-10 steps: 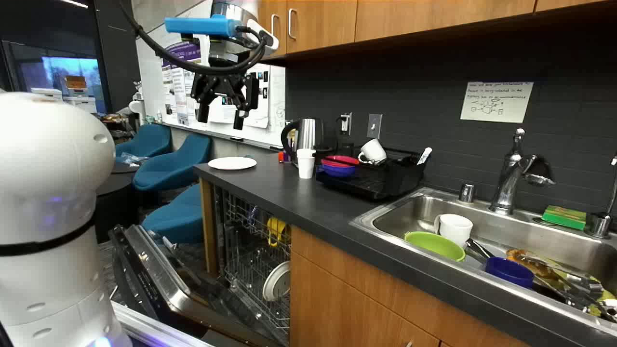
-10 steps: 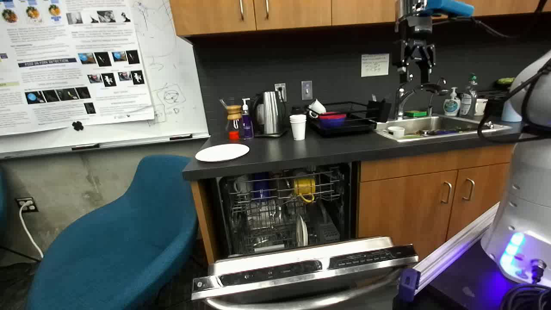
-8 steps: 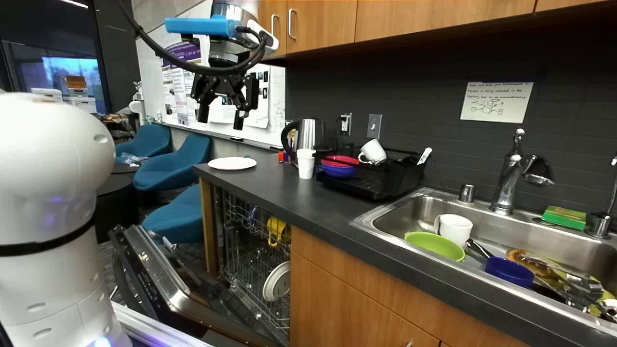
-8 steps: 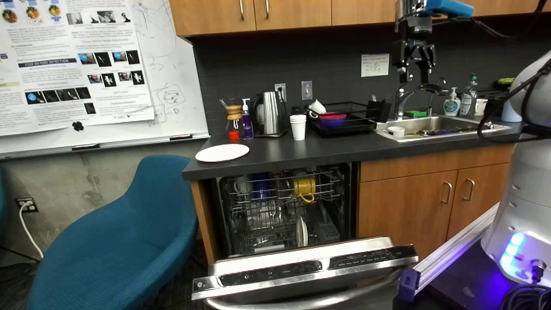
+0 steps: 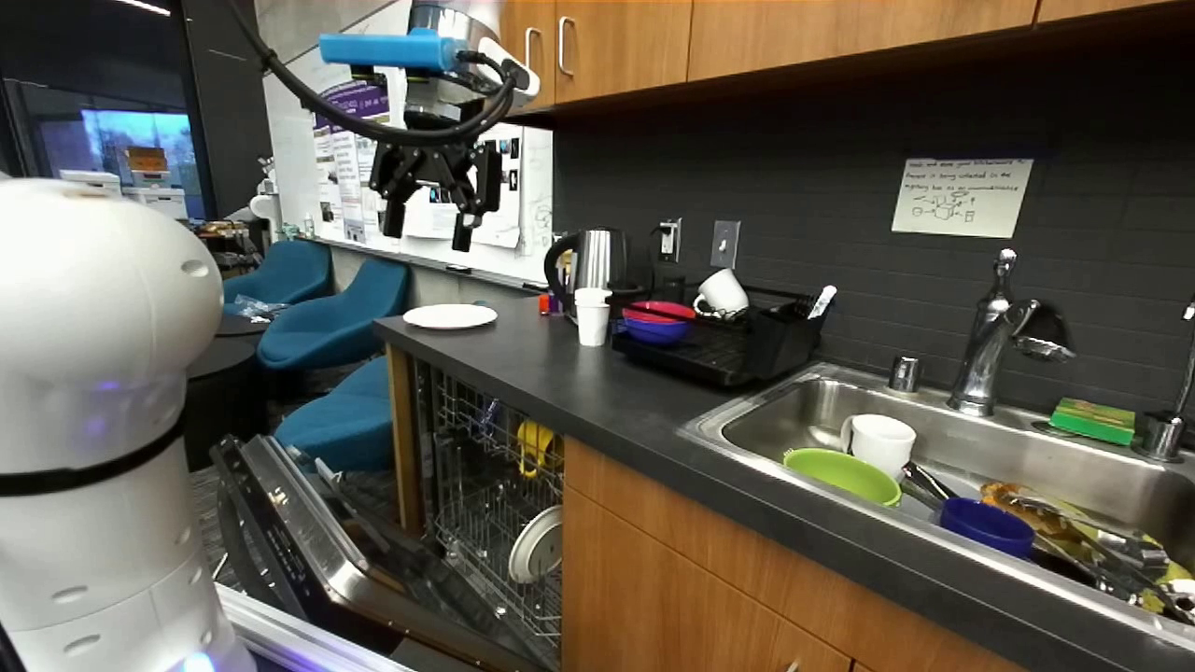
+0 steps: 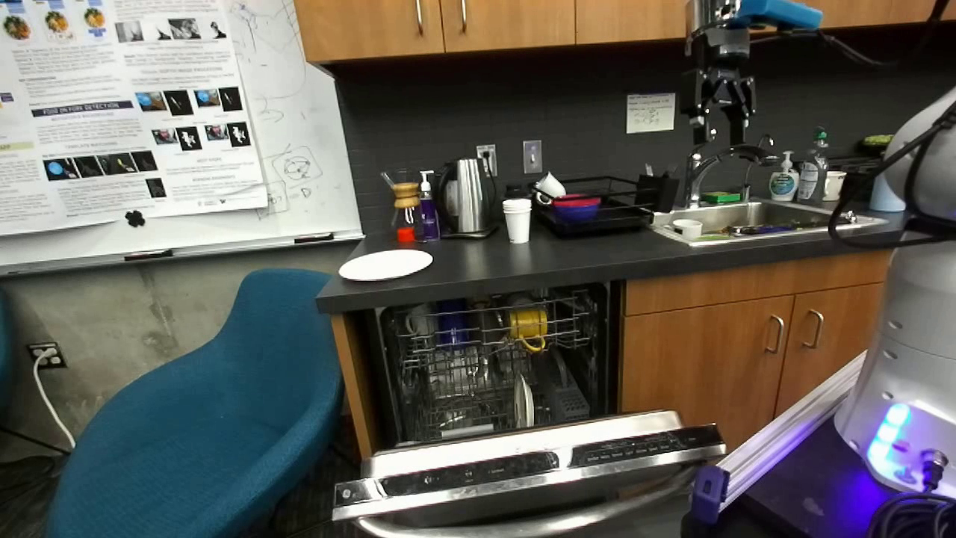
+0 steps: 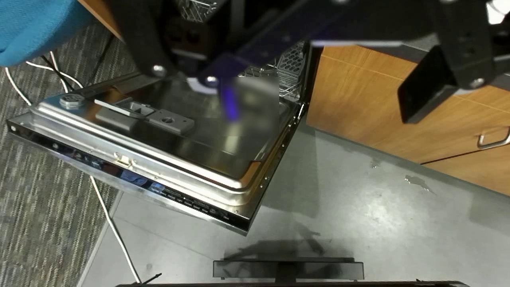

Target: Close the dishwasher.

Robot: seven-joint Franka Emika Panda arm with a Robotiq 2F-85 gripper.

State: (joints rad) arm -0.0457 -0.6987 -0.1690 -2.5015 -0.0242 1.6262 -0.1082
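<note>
Well above the open dishwasher door [image 6: 526, 472], fingers [image 5: 394, 217] downward and well apart.

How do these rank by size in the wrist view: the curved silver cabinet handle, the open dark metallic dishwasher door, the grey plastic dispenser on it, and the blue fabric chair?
Largest to smallest:
Dishwasher door
Blue chair, judged by its visible part; the frame cuts it off
Grey dispenser
Silver handle
</note>
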